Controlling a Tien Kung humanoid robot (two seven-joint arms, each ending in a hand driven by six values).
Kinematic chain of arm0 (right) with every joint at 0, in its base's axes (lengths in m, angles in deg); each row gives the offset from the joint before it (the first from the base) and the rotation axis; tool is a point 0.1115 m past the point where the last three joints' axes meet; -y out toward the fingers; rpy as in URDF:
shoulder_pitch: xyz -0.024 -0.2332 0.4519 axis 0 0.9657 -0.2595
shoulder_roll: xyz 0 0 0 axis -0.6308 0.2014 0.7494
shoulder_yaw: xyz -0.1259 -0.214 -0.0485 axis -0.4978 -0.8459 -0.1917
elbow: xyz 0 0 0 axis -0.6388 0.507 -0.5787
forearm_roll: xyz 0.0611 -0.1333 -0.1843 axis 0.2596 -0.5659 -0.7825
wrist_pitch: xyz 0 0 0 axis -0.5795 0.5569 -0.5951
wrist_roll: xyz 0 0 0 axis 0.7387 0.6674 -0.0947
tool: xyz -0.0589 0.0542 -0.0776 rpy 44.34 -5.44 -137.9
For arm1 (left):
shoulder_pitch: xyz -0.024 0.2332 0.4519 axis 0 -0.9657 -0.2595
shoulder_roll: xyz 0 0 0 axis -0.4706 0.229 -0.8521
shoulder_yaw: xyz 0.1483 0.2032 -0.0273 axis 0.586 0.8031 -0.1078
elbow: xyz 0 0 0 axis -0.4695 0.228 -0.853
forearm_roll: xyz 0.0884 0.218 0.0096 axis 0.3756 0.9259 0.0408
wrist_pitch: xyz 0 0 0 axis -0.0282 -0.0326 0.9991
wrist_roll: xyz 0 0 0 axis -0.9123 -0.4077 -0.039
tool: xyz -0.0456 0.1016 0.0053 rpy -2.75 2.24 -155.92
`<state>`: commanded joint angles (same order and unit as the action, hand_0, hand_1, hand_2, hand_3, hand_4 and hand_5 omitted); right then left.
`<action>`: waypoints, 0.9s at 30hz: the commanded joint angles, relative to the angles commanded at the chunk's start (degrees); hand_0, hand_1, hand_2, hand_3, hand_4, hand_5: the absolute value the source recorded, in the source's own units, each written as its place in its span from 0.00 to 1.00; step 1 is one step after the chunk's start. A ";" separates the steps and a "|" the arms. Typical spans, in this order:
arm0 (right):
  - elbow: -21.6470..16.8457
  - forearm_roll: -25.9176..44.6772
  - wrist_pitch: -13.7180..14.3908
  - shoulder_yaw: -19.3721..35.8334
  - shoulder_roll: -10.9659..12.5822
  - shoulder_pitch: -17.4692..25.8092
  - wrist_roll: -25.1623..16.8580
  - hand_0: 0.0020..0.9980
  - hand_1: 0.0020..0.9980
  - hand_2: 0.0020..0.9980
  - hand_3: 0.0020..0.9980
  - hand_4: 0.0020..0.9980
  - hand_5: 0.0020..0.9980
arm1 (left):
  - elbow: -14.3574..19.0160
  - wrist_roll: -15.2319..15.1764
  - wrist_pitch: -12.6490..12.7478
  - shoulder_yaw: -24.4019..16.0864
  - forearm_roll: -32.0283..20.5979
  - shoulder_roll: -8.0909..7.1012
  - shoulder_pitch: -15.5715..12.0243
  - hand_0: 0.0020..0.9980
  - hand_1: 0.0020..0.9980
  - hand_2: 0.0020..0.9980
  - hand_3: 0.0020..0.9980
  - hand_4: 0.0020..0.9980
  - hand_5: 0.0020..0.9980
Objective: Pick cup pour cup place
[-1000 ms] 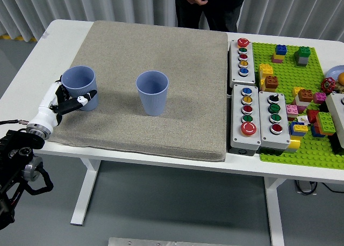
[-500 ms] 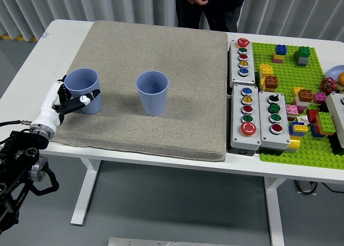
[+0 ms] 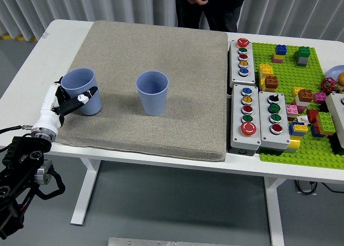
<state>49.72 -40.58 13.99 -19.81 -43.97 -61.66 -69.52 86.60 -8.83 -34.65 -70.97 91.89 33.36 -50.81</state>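
Two light blue ribbed cups stand on the grey mat (image 3: 161, 42). The left cup (image 3: 80, 84) is near the mat's left edge and leans slightly to the left. My left hand (image 3: 69, 100), white with black fingertips, is shut on its upper half, thumb across the front and the other fingers behind its left side. The second cup (image 3: 152, 94) stands upright and alone near the mat's middle, about a cup's width to the right. I cannot see inside either cup well enough to tell its contents. My right hand is out of view.
Three grey button boxes (image 3: 243, 58) (image 3: 247, 117) (image 3: 275, 120) line the mat's right edge. Beyond them lies a green baseplate (image 3: 317, 69) with several coloured bricks. A person in dark clothes (image 3: 209, 4) stands at the far side, hand held near the body.
My left hand and the cup in it shifted slightly right, then back left. The cup now leans a bit more. The middle cup has not moved.
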 joint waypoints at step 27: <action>0.00 -0.26 0.17 0.00 0.41 0.54 -0.09 0.72 0.69 0.74 0.70 0.32 0.30 | 11.63 8.10 2.16 6.06 34.02 -8.99 9.68 0.56 0.53 0.55 0.57 0.69 0.09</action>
<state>49.72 -40.84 14.16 -19.81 -43.56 -61.12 -69.60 98.23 -0.74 -32.49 -64.91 125.91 24.37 -41.12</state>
